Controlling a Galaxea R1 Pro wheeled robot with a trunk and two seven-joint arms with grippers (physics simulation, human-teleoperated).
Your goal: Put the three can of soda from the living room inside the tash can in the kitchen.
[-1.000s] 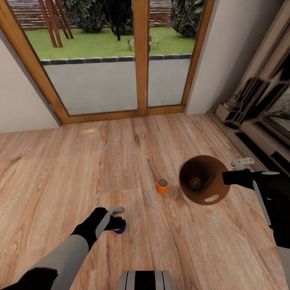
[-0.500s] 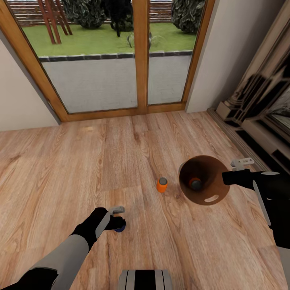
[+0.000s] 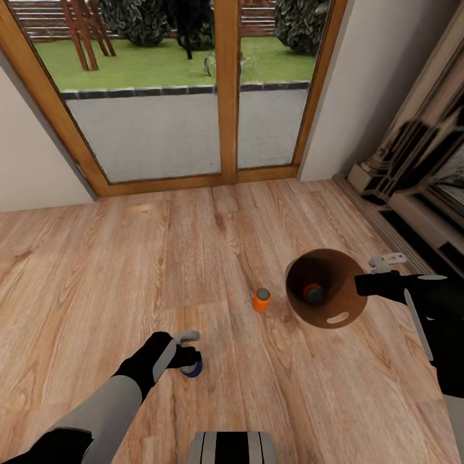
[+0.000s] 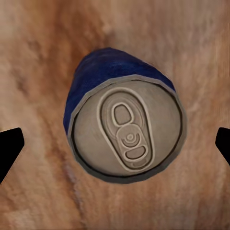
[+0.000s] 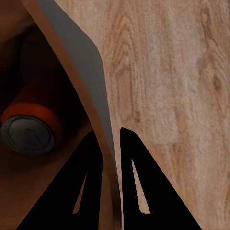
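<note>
A blue can of soda (image 3: 192, 369) stands upright on the living room's plank floor, and my left gripper (image 3: 189, 348) hangs right over it. In the left wrist view its silver top (image 4: 127, 137) lies between the open fingertips (image 4: 9, 149), which do not touch it. An orange can (image 3: 261, 299) stands on the floor to the left of the tash can (image 3: 335, 308). That bin has a brown inside and holds another orange can (image 3: 313, 294). My right gripper (image 3: 358, 283) is shut on the bin's rim (image 5: 96, 96), one finger inside the wall and one outside.
Wood-framed glass doors (image 3: 222, 90) close the far side, with a white wall (image 3: 32, 167) to the left. The ornate fireplace surround (image 3: 412, 193) runs along the right. My own base (image 3: 232, 448) shows at the bottom edge. Open plank floor (image 3: 96, 270) lies left of the cans.
The head view has shifted very slightly. Both arms, the cans and the bin stay where they were.
</note>
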